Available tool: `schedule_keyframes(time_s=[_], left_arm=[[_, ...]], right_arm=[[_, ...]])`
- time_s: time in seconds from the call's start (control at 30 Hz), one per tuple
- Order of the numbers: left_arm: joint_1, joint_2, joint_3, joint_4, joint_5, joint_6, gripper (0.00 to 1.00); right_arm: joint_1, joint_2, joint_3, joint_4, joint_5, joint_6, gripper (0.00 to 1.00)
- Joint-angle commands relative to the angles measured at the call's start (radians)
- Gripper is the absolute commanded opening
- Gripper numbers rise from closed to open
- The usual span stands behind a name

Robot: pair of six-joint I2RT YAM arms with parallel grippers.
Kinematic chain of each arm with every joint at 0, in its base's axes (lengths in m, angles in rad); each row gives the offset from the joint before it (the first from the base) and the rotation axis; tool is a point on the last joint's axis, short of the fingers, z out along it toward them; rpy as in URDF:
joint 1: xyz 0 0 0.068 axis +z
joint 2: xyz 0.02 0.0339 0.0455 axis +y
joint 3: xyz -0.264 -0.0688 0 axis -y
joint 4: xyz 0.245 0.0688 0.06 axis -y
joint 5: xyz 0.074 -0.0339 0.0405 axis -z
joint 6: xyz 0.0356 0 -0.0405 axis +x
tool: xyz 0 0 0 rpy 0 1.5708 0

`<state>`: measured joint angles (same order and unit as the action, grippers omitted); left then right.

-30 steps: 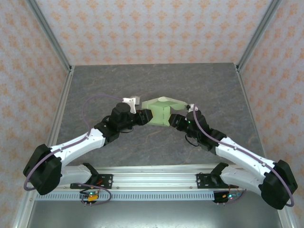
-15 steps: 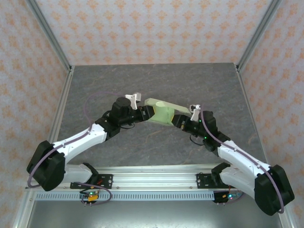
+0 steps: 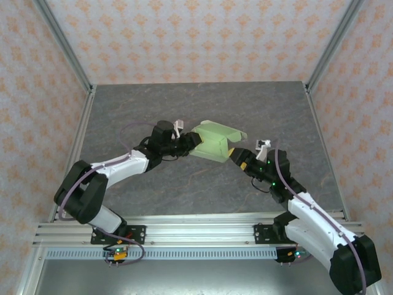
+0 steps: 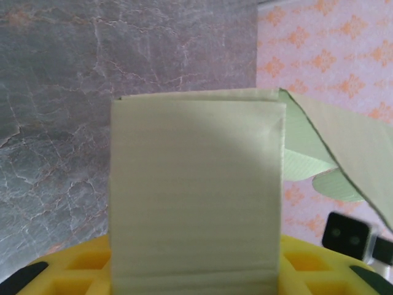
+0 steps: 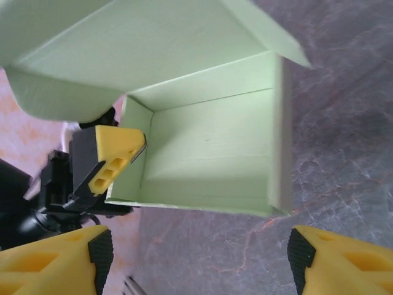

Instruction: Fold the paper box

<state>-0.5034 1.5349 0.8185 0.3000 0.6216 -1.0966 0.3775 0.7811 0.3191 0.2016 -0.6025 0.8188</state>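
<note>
Your left gripper (image 3: pixel 193 142) is clamping the box (image 3: pixel 216 141) wall; your right gripper (image 3: pixel 236 156) is hanging, jaws apart, just beside it.

Bright, even light; soft close-up blur

We see the paper box (image 4: pixel 196 190) as a broad pale yellow-green panel standing upright, its lower edge pinched in the left end effector (image 4: pixel 196 279), whose yellow fingers (image 4: pixel 61 270) show on either side of the box. Behind the box and to its left lies the grey marbled surface (image 4: pixel 73 92). Right of the box a flap (image 4: pixel 350 141) slants away, with a scalloped tab (image 4: pixel 334 184) beneath it and the pink patterned wall (image 4: pixel 325 55) behind.
</note>
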Motion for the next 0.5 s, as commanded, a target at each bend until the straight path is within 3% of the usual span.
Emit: schedule_keyframes(time_s=[0.0, 0.23, 0.47], left_arm=[[0.025, 0.055, 0.001, 0.168, 0.077, -0.157, 0.37], [0.033, 0.148, -0.002, 0.299, 0.132, -0.295, 0.38], [0.040, 0.157, -0.031, 0.393, 0.154, -0.356, 0.38]], right_arm=[[-0.026, -0.053, -0.095, 0.040, 0.045, 0.158, 0.75], [-0.046, -0.044, -0.127, 0.172, 0.048, 0.283, 0.73], [-0.045, 0.094, -0.111, 0.381, 0.143, 0.605, 0.72]])
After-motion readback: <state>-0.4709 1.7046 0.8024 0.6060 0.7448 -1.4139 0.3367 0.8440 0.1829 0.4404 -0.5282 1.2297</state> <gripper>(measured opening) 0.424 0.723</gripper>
